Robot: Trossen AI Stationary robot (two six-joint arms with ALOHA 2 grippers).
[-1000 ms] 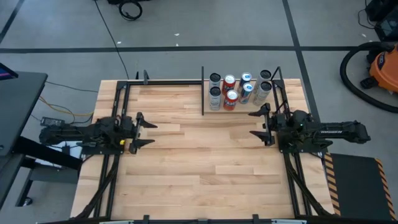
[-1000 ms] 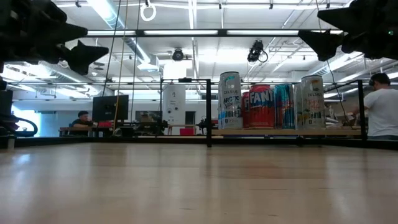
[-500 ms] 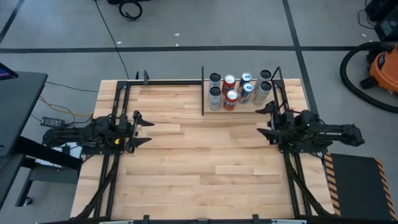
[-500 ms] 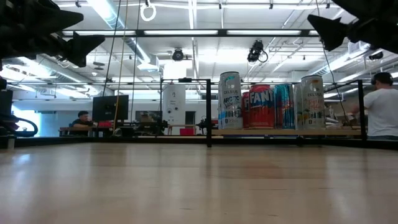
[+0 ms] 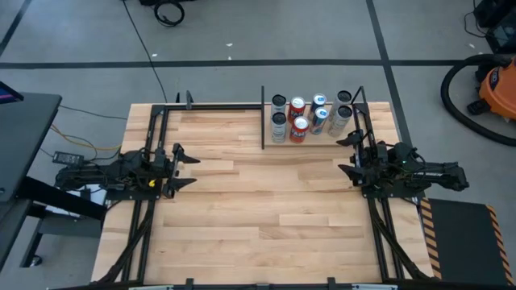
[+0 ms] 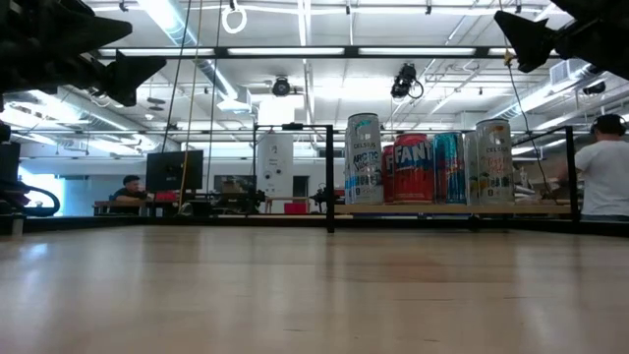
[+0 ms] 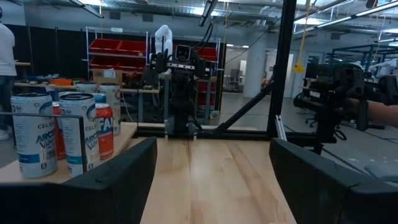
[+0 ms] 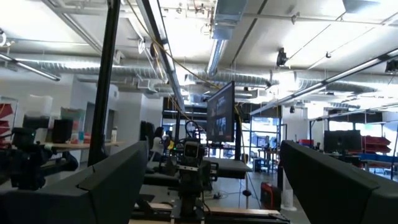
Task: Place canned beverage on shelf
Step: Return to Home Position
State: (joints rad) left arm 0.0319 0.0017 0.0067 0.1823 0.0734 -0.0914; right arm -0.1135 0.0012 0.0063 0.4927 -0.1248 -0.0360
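Over at the table's far right corner, eight cans [image 5: 300,126] stand upright on the shelf [image 5: 313,142], two rows of four, matched front to back. One pair is red, one blue, the outer ones pale. They're packed close together, with thin black rods [image 5: 264,121] edging the panel. Moving out: my right claw [image 5: 345,155] hangs just off the shelf's near right corner, clear of every can, fingers spread wide and gripping nothing; the low view has it up high above the wood. Across the bare planks of the table [image 5: 242,209], well apart from the shelf, my left claw [image 5: 185,167] sits at the left edge, also wide open and empty, pointing toward the right arm. Beyond the table, a person [image 6: 601,167] in a white top stands off to one side.
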